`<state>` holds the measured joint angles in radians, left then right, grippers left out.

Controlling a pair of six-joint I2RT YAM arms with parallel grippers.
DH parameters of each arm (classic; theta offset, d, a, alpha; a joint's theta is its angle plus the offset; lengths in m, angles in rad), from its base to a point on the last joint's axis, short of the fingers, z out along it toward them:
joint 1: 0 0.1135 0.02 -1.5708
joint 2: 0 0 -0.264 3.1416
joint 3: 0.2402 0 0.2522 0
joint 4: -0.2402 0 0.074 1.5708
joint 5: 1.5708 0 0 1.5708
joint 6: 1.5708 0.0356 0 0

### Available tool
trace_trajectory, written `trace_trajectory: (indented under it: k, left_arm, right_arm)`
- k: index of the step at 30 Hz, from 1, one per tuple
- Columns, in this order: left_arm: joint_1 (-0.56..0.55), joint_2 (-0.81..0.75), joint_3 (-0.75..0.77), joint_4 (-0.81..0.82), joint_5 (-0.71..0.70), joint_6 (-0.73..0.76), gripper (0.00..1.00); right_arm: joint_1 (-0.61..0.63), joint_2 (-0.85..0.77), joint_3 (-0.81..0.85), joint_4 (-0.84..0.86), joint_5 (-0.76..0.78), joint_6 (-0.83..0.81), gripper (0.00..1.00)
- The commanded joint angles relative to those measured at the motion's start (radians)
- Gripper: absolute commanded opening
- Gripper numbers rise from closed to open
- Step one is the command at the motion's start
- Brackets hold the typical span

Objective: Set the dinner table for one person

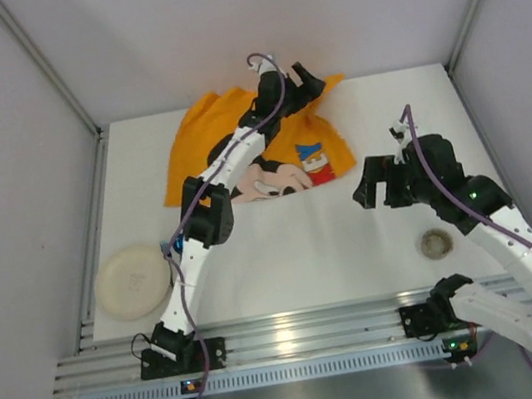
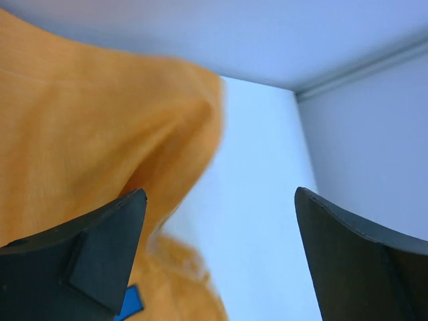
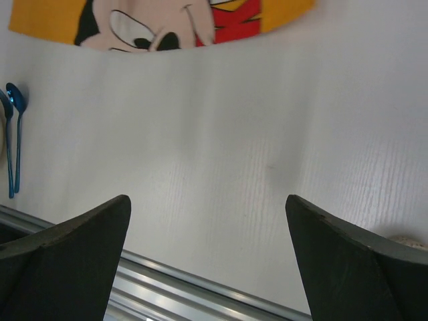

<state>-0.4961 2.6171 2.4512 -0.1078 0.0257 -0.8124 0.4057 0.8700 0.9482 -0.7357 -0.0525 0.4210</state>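
Observation:
The white dinner table point(image 1: 333, 239) has a silver rail point(image 1: 297, 331) along its near edge. My left gripper point(image 1: 307, 77) is open and empty, reaching over the far right corner of the orange Mickey Mouse cloth point(image 1: 200, 134). In the left wrist view its open gripper point(image 2: 219, 194) has the rumpled cloth edge point(image 2: 100, 134) by the left finger. My right gripper point(image 1: 370, 189) is open and empty above bare table, right of the cloth. In the right wrist view the open gripper point(image 3: 206, 199) looks down on the tabletop point(image 3: 267, 134) and the rail point(image 3: 200, 287).
A cream plate point(image 1: 134, 279) lies at the near left. A small round cup point(image 1: 436, 243) sits at the near right. Two blue spoons point(image 3: 13, 140) lie beside the plate, mostly hidden by the left arm in the top view. Grey walls enclose the table.

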Motion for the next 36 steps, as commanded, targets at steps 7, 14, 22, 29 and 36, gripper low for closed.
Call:
trace_trajectory:
  k: [7,14,22,29,36]
  left_arm:
    - [-0.045,-0.307,-0.288,0.186,-0.087,0.106,0.99]
    - [-0.052,-0.471,-0.556,0.111,-0.061,0.242,0.99]
    - [-0.133,-0.597,-0.888,0.095,-0.017,0.260,0.99]
    - [-0.133,-0.543,-0.905,0.001,-0.064,0.320,0.99]
    - [-0.121,-0.517,-0.914,-0.104,-0.156,0.432,0.99]
  right_arm:
    - [0.004,0.012,0.073,-0.044,0.008,0.012,1.00]
    - [0.005,0.058,0.073,-0.027,-0.006,0.022,1.00]
    - [0.004,0.031,0.074,-0.048,0.003,0.041,1.00]
    - [0.005,-0.083,-0.006,-0.082,0.036,0.087,1.00]
    - [0.004,-0.163,-0.037,-0.117,0.092,0.084,1.00]
